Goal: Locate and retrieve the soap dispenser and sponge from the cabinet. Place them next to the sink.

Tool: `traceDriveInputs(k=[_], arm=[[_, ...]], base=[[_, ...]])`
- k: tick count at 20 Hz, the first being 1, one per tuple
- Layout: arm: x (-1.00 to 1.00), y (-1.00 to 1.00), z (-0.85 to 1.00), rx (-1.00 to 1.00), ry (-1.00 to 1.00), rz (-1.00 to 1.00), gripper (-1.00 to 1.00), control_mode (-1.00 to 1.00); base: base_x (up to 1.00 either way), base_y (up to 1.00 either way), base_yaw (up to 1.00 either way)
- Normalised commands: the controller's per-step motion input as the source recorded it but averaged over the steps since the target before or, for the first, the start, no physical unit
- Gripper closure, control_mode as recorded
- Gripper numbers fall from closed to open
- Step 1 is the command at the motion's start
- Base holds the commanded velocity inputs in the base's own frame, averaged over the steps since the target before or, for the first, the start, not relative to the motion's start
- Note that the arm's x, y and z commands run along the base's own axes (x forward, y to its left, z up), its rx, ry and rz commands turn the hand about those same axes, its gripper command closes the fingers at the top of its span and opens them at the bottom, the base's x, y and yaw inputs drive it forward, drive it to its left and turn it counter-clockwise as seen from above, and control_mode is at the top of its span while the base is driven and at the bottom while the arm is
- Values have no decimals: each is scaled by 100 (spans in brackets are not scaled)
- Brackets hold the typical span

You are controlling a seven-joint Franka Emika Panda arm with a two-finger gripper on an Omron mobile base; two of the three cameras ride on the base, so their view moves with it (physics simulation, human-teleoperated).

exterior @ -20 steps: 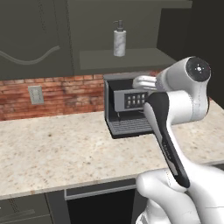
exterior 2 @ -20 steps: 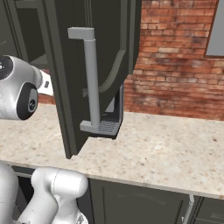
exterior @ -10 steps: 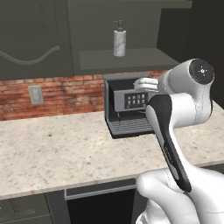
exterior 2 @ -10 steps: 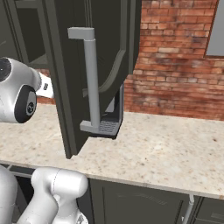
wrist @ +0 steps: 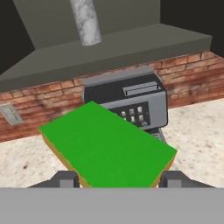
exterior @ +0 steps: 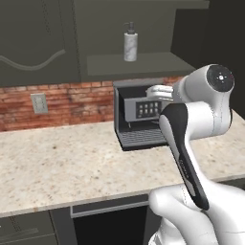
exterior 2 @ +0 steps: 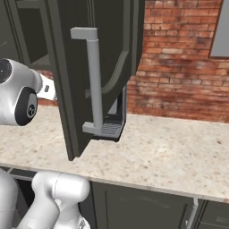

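Note:
The sponge (wrist: 107, 146), green on top with a yellow layer beneath, fills the lower hand view, tilted in the air, and my gripper (wrist: 118, 179) is shut on it, one fingertip on each side. In the left base view the gripper (exterior: 155, 91) hangs in front of the coffee machine, below the cabinet shelf (exterior: 143, 64). The soap dispenser (exterior: 130, 42), a marbled bottle with a grey pump, stands upright on that shelf; its body (wrist: 86, 22) shows above the sponge. The sink is out of view.
A black coffee machine (exterior: 139, 117) sits on the speckled counter (exterior: 62, 162) against the brick wall. The open cabinet door (exterior 2: 89, 71) with its long grey handle juts out to the arm's right. A wall outlet (exterior: 39, 103) sits at left.
The arm has shifted slightly to the right and the hand has sunk a little in front of the coffee machine. The soap dispenser has not moved.

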Motion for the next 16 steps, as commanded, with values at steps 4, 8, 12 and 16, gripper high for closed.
traceDriveInputs(k=[4,8,12,16], arm=[[0,0,0,0,0,0,100,100],[0,0,0,0,0,0,100,100],[0,0,0,0,0,0,100,100],[0,0,0,0,0,0,100,100]], base=[[-44,0,-1],[-49,0,-2],[-47,0,-2],[-31,0,0]])
